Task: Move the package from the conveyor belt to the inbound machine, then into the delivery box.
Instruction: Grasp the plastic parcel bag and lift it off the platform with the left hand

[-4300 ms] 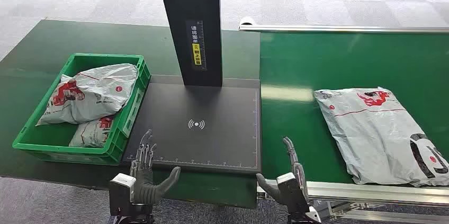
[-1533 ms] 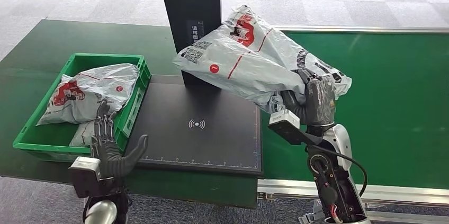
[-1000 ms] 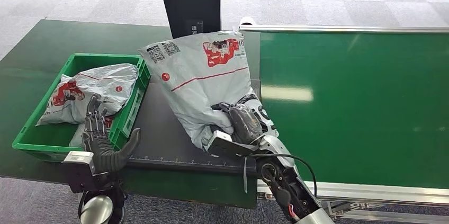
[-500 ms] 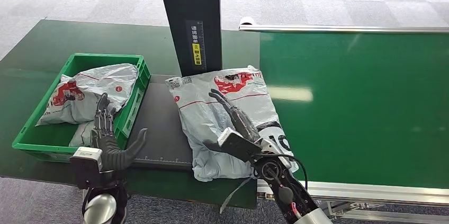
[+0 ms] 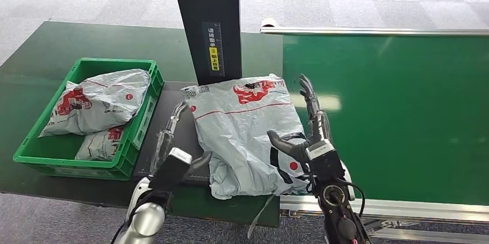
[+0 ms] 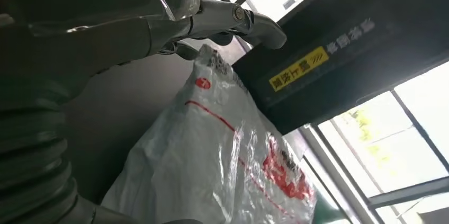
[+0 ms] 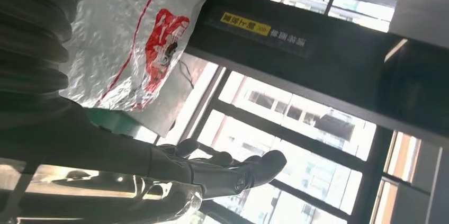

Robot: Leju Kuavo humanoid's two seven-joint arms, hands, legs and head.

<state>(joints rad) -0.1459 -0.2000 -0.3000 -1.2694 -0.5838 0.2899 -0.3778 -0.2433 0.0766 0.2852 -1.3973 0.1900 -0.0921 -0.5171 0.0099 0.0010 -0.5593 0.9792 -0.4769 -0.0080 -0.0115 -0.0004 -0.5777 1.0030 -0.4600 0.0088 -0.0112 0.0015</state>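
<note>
head view overhead, wrist views close, upward-tilted

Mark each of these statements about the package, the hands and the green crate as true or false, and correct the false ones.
1. The package lies on the dark inbound machine platform, below the black column. True.
2. The right hand grips the package. False: its fingers are spread and it holds nothing, at the package's right edge.
3. The conveyor belt carries another package. False: the visible green belt is bare.
4. The green crate holds two packages. True.
5. The left hand is inside the crate. False: it is over the platform, between the crate and the package, open.
</note>
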